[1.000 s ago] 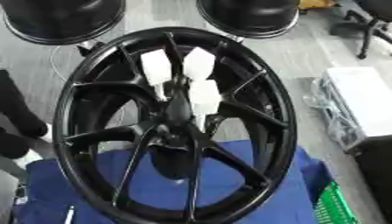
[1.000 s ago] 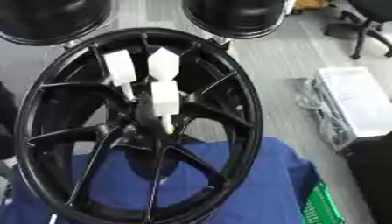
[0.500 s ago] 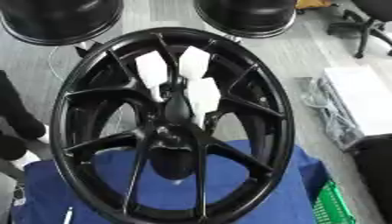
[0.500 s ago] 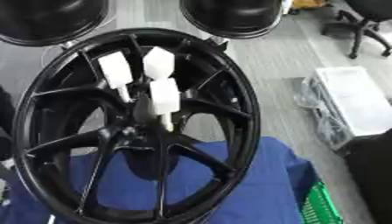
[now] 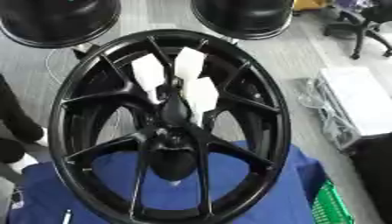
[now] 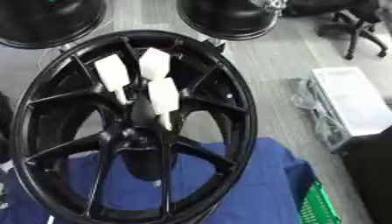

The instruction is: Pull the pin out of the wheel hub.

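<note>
Black wheel hub [image 5: 168,127] upright on blue cloth [image 5: 253,192] (pin not made out).

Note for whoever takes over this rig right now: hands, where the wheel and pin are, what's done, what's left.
Hands: whether either hand is up against the hub, and any grip there, is unclear.
Things: the black multi-spoke alloy wheel stands tilted on a blue cloth. I can't make out the pin.
Done: nothing yet that I can see.
Left: confirm a hold on the pin, then pull it out.
</note>
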Motion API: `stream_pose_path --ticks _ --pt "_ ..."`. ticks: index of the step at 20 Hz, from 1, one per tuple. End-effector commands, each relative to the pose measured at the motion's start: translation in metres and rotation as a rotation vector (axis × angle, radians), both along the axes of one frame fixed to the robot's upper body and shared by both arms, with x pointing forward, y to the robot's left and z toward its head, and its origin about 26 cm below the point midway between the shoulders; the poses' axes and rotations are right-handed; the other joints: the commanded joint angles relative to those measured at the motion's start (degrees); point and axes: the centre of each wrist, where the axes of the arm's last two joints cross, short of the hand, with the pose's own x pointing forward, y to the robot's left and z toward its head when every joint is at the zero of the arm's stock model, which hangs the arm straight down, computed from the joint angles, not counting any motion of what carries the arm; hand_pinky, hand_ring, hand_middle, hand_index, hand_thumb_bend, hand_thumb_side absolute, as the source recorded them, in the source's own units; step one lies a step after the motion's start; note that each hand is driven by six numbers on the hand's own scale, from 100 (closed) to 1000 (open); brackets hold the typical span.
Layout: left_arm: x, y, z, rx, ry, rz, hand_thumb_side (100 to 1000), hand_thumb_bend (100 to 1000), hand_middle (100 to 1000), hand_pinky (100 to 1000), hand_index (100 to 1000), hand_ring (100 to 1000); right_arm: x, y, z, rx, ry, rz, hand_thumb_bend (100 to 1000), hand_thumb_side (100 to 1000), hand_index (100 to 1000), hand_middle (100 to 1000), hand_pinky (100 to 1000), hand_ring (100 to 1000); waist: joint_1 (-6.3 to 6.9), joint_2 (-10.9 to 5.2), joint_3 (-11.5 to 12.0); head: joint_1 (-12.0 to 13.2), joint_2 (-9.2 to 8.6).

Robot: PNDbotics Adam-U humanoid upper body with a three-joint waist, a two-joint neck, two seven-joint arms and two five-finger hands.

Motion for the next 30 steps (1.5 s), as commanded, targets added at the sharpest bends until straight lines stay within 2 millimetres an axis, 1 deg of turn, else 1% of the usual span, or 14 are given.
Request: stream_pose_path --ticks 1,3,5,7,8,10,12,15,17,20,24,27,30 --pt "-0.003 0.006 0.011 0.041 -0.018 0.013 873 197 709 642 744 737 -0.006 0.012 0.002 -0.14 -0.025 -0.004 272 551 920 866 866 830 0.07 -1.54 -0.08 -0.19 0.45" --pt "-0.003 0.006 0.01 0.036 -0.017 0.016 866 200 709 642 744 738 -0.006 0.019 -0.002 -0.24 -0.007 0.002 285 560 917 865 871 837 0.06 -1.68 -0.06 -0.3 0.64" --pt "-0.003 0.008 0.009 0.028 -0.017 0.027 866 198 707 641 742 738 -0.006 0.026 -0.004 -0.301 -0.003 0.013 296 562 915 858 871 836 0.06 -1.78 -0.08 -0.35 0.73" --pt "-0.003 0.008 0.009 0.026 -0.018 0.031 866 200 707 641 742 738 -0.006 0.031 -0.007 -0.337 0.02 0.017 247 571 921 853 871 825 0.1 -1.86 -0.11 -0.3 0.8" --pt "-0.003 0.008 0.009 0.026 -0.017 0.032 865 199 707 641 742 738 -0.005 0.034 -0.008 -0.351 0.042 0.019 238 576 921 852 871 823 0.14 -1.91 -0.15 -0.35 0.86" --pt "-0.004 0.009 0.008 0.025 -0.015 0.038 865 199 707 641 741 738 -0.007 0.039 -0.01 -0.376 0.064 0.036 258 571 919 844 865 816 0.21 -2.01 -0.37 -0.45 1.12" --pt "-0.004 0.009 0.008 0.024 -0.014 0.039 866 197 706 641 741 738 -0.007 0.043 -0.012 -0.386 0.075 0.054 265 567 920 834 849 803 0.26 -2.07 -0.49 -0.36 1.28" --pt "-0.004 0.009 0.007 0.024 -0.011 0.037 868 196 706 640 741 739 -0.008 0.048 -0.014 -0.377 0.077 0.068 315 543 918 825 831 788 0.4 -2.1 -0.51 0.1 1.25" --pt "-0.004 0.009 0.006 0.023 -0.009 0.037 869 196 706 640 741 739 -0.008 0.05 -0.016 -0.371 0.075 0.065 327 531 911 816 821 774 0.47 -2.07 -0.49 0.32 1.18" --pt "-0.004 0.009 0.006 0.023 -0.008 0.036 869 196 705 640 740 739 -0.006 0.053 -0.02 -0.359 0.082 0.059 305 515 890 789 803 748 0.52 -1.98 -0.41 0.47 1.11" --pt "-0.004 0.008 0.006 0.023 -0.009 0.034 869 196 705 639 739 739 -0.004 0.057 -0.024 -0.386 0.084 0.071 308 519 889 791 802 750 0.49 -1.8 -0.26 0.45 1.06" --pt "-0.004 0.008 0.007 0.024 -0.009 0.031 869 196 704 639 733 739 -0.001 0.059 -0.026 -0.408 0.081 0.075 305 517 859 788 801 750 0.47 -1.65 -0.07 0.42 1.06" --pt "-0.004 0.007 0.007 0.022 -0.01 0.028 870 197 702 639 727 740 0.003 0.061 -0.027 -0.408 0.07 0.067 308 491 851 786 804 753 0.54 -1.38 0.23 0.17 0.76"
